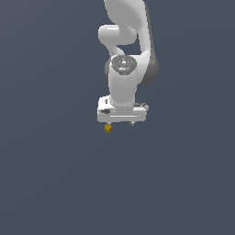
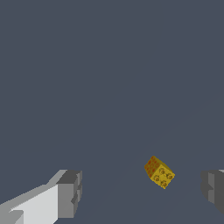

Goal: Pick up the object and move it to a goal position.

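The object [image 1: 108,128] is a tiny yellow-orange block with darker spots. In the exterior view it sits just under the white gripper [image 1: 120,123], near the end of the hand on that view's left. The wrist view shows the object [image 2: 159,172] lying between the two grey fingers [image 2: 70,194], nearer one of them, with clear gaps on both sides. The gripper [image 2: 142,192] is open and touches nothing. The block is turned at an angle to the fingers.
A plain dark grey surface [image 1: 55,174] fills both views. The white arm [image 1: 126,41] rises above the hand in the exterior view. No goal marker shows.
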You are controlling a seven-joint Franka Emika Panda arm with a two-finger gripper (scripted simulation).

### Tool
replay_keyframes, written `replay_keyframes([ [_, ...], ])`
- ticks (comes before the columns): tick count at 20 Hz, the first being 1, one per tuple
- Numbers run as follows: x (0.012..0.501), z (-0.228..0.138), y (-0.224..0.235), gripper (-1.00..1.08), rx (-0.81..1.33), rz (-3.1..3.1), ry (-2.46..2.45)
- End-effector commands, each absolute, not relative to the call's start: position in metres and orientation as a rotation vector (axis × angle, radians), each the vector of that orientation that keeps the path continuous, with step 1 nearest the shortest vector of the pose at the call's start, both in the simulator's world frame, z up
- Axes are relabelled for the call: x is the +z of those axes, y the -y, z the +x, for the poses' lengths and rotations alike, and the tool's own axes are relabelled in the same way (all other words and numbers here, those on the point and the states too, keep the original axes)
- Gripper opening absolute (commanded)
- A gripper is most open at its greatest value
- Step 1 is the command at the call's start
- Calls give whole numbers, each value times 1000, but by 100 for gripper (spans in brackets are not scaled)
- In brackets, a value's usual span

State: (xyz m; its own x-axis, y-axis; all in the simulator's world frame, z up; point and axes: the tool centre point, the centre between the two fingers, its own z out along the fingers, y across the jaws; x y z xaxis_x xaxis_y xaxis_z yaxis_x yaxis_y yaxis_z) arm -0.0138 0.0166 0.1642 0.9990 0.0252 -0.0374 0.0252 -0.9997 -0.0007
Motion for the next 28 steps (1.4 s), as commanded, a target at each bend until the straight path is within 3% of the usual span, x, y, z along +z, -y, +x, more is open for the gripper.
replay_keyframes([
  [1,164,-14,-17,100,59,-3141,40],
  [9,168,-19,16,100,71,-3138,-65],
  [16,166,-20,17,100,70,-3137,-85],
  [28,128,-40,30,100,46,-3109,-404],
])
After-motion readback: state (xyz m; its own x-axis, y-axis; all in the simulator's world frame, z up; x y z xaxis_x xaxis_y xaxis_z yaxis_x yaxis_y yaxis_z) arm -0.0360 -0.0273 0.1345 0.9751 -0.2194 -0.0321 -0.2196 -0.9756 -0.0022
